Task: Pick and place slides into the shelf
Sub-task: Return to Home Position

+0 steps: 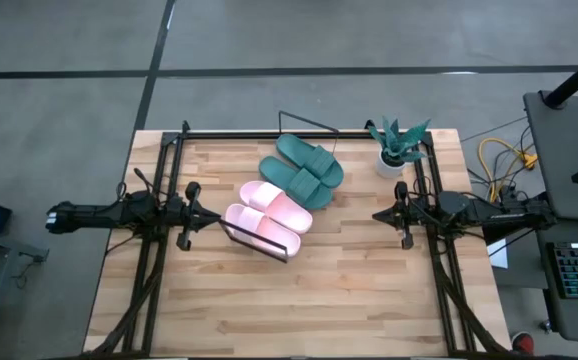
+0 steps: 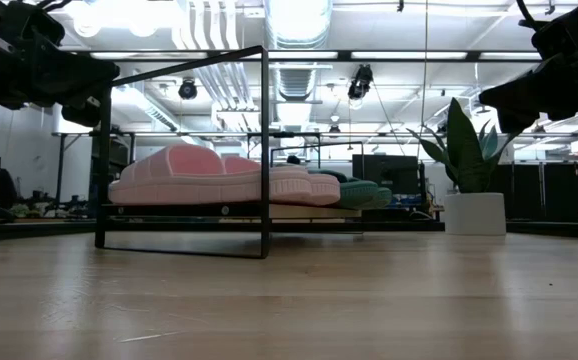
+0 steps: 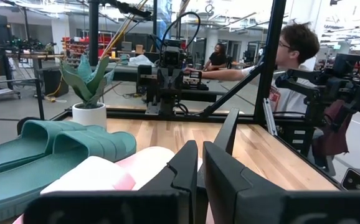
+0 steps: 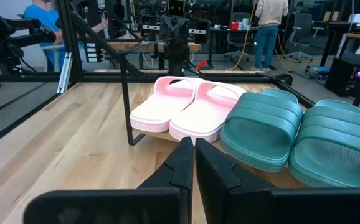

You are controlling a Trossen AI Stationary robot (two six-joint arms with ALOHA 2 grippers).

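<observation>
Two pale pink slides [image 1: 267, 215] and two teal-green slides [image 1: 303, 166] lie side by side on the shelf [image 1: 281, 252], a light-wood board in a black wire frame set diagonally at mid-table. The right wrist view shows the pink pair [image 4: 189, 109] and the teal pair [image 4: 298, 134] resting sole-down on the board. My left gripper [image 1: 212, 215] hovers shut just left of the shelf, touching nothing. My right gripper [image 1: 377, 215] hovers shut to the shelf's right, also free. In the low view the pink slide [image 2: 209, 178] sits inside the frame [image 2: 264, 150].
A potted plant in a white pot [image 1: 394, 150] stands near the table's far right corner, behind my right gripper. Black arm frames run along both table sides. Bare wood [image 1: 289, 300] stretches across the near half. People are in the room beyond the table [image 3: 286, 56].
</observation>
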